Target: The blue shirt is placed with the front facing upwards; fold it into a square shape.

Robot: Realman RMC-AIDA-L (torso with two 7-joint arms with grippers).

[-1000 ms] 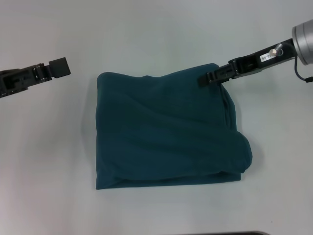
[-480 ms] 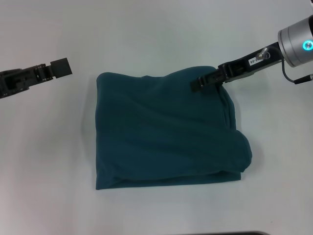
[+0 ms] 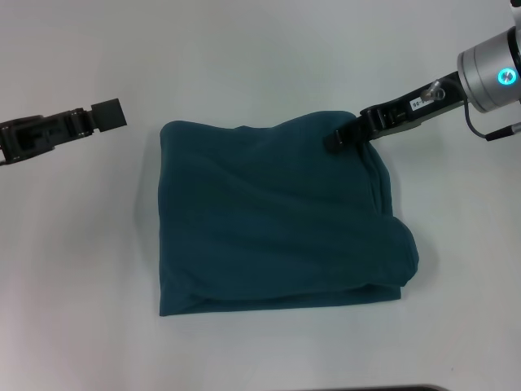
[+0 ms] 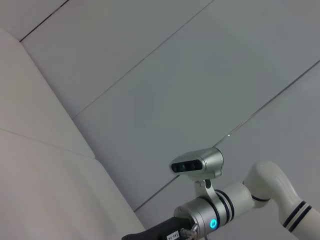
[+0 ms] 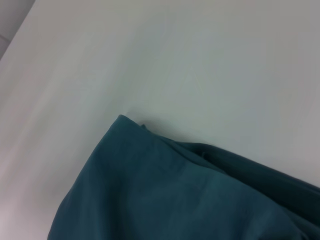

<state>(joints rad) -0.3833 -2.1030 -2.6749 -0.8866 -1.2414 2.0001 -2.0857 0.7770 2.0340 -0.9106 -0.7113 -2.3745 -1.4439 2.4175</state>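
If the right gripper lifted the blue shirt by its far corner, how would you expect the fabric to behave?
The blue shirt would probably droop and unfold: its soft, rounded folds look limp. The right gripper sits at one corner, so loose layers likely slide apart. It seems light.

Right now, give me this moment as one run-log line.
blue shirt: folded to rough square, flat on table | right gripper: at shirt's far right corner | left gripper: off shirt, far left

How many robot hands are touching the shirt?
1: the right hand rests on the far right corner of the folded dark teal-blue cotton shirt; the left hand hovers apart, left of it.
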